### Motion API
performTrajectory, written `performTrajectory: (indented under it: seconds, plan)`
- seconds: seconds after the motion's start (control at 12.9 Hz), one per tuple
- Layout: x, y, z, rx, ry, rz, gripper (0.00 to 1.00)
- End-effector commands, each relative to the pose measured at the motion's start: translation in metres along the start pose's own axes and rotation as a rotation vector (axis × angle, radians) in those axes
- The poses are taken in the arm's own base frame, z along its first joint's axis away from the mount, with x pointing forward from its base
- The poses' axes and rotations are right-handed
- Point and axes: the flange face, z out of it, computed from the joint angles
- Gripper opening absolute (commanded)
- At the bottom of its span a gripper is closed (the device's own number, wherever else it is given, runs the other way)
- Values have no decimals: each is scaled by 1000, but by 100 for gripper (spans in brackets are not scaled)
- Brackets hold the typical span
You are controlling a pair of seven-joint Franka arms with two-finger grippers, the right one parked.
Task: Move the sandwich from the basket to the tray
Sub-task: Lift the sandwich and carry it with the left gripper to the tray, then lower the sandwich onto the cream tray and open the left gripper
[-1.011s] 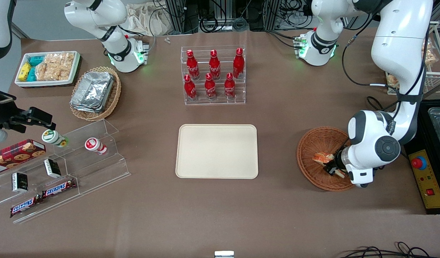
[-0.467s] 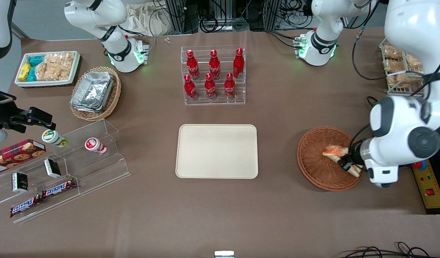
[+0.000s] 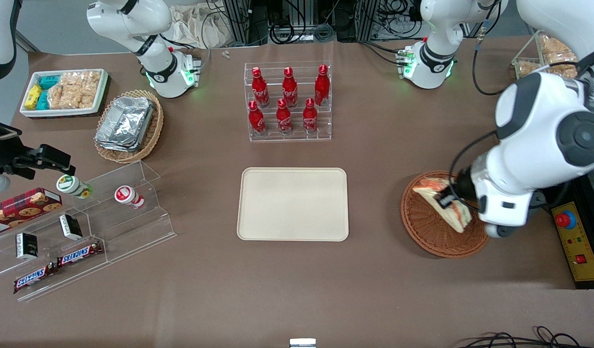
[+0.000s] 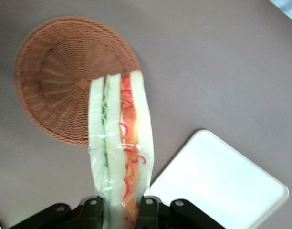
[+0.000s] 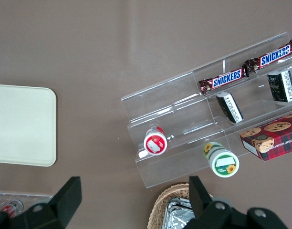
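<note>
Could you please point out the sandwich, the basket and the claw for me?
sandwich (image 4: 121,143): left wrist view, filling edge.
basket (image 3: 425,224): front view, bare woven floor.
claw (image 4: 121,210): left wrist view, between its fingertips, shut on the sandwich.

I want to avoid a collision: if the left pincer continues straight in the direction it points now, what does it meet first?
Probably the basket: the pincer, shut on the sandwich, points down over its rim. Depth is uncertain.

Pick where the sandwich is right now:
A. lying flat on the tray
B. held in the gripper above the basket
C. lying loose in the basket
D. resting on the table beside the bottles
B: the gripper is shut on the sandwich, which hangs lifted over the basket; the tray holds nothing.
</note>
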Motion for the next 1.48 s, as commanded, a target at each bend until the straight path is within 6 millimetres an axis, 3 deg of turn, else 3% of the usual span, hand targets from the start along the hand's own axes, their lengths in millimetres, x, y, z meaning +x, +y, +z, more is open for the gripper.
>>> performTrajectory:
  seconds: [0.0, 0.08, 0.23, 0.39, 0.54, 0.7, 0.86, 1.01, 1.32, 1.4]
  plan:
    - [-21, 32, 9, -35, -45, 192, 0]
    - [-29, 47, 19, -63, -43, 219, 0]
    - [-53, 77, 65, -99, -45, 281, 0]
    - [-113, 120, 133, -75, -23, 400, 0]
    - [-143, 137, 198, -27, -23, 453, 0]
    - [-162, 146, 242, 15, -56, 494, 0]
    - [-173, 141, 288, 81, -58, 549, 0]
    - [-175, 134, 308, 83, -44, 570, 0]
    - [-167, 128, 321, 100, -55, 570, 0]
    - [-166, 128, 321, 103, -56, 568, 6]
